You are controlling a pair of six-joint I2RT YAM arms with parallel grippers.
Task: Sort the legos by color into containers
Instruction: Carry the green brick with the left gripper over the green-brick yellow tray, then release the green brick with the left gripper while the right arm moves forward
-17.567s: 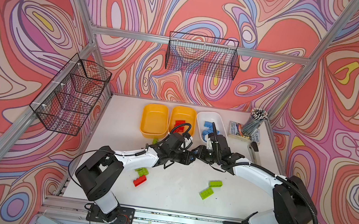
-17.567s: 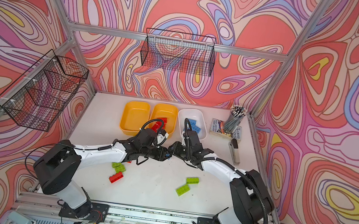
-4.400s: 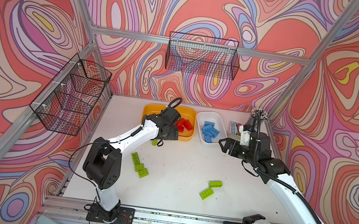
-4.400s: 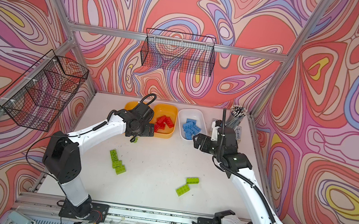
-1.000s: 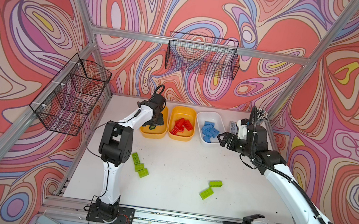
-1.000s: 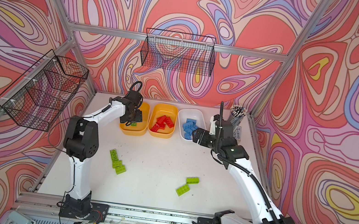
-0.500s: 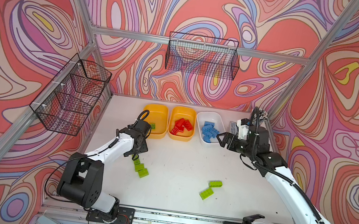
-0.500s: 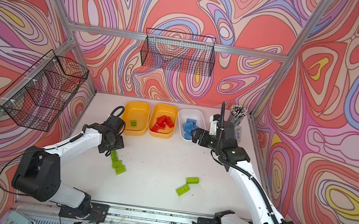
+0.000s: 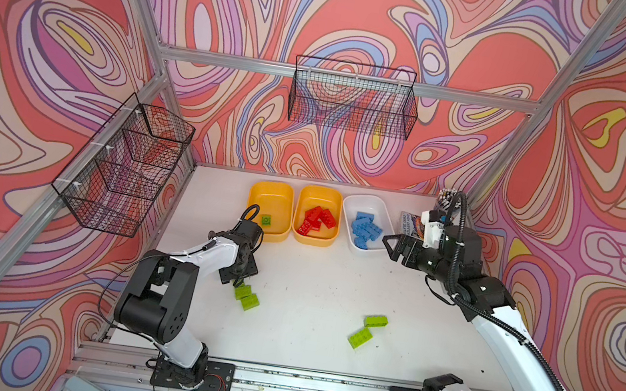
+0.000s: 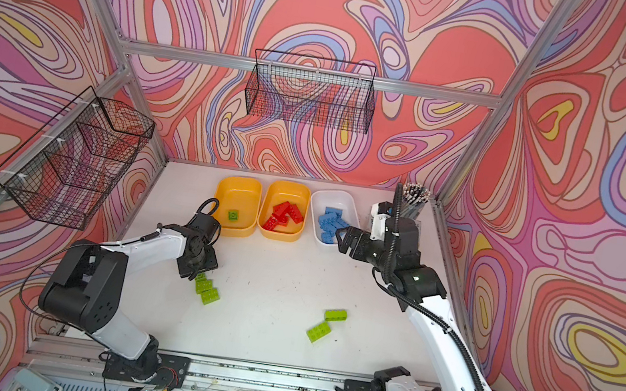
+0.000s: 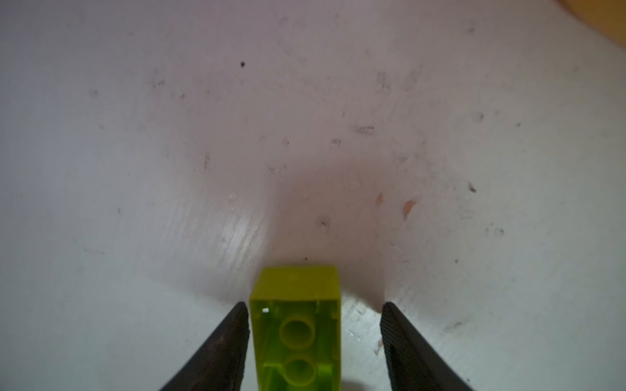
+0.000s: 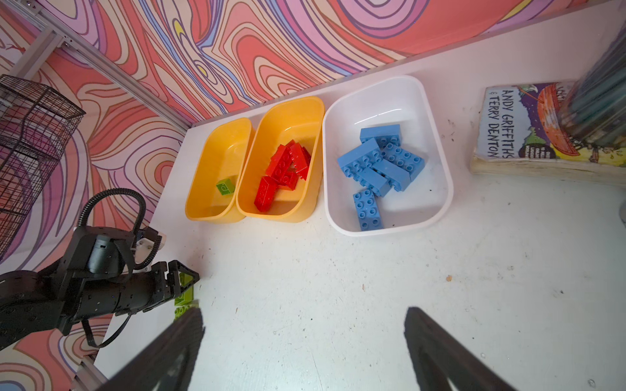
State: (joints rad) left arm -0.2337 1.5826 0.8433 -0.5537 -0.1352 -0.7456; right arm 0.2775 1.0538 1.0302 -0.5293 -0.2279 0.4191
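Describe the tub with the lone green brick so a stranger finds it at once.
Look along the back edge of the white table, where two yellow-orange tubs and a white tub stand in a row. It is the leftmost tub: same colour as the middle tub, but holding one green brick instead of red bricks.

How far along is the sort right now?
Done: red bricks in the middle yellow tub, blue bricks in the white tub, one small green brick in the left yellow tub. In hand: the open left hand straddles a green brick on the table. Left: four more green bricks lie loose; the right hand hovers open, empty.
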